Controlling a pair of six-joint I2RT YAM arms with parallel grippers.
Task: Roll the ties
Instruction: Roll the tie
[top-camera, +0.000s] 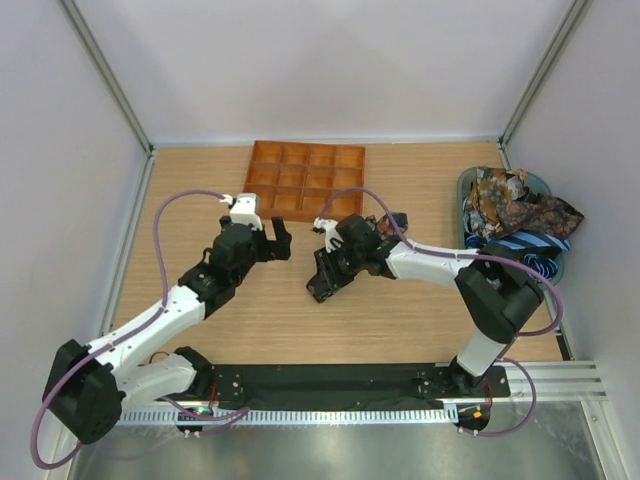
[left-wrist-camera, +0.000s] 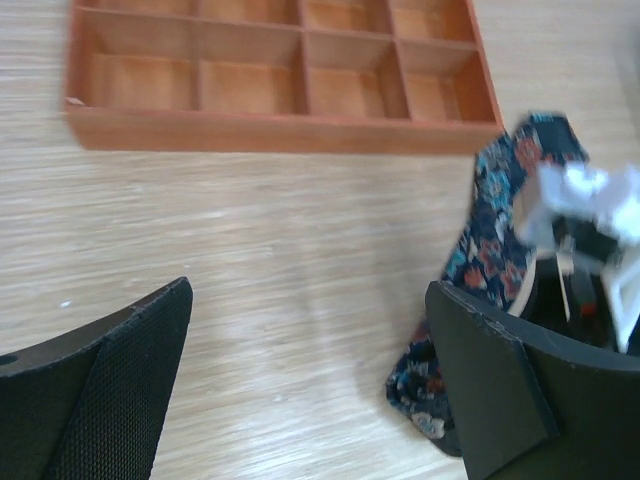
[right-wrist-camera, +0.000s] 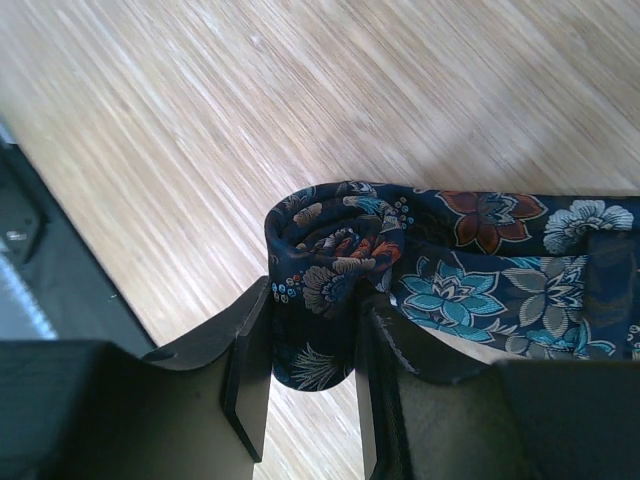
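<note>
We see the right gripper (right-wrist-camera: 312, 325) near the middle of the top view, pinching the rolled-up end of a dark floral tie (right-wrist-camera: 335, 240) between its fingers, while the rest of that tie runs off to the right edge of the wrist frame over the wooden worktop (top-camera: 400, 320). Our left gripper (left-wrist-camera: 308, 300) hangs just left of it, jaws spread wide with nothing between them, below the orange gridded tray (top-camera: 305, 180). We find the other ties (top-camera: 515, 205) heaped in a teal basket (top-camera: 461, 205) at the worktop's right edge.
</note>
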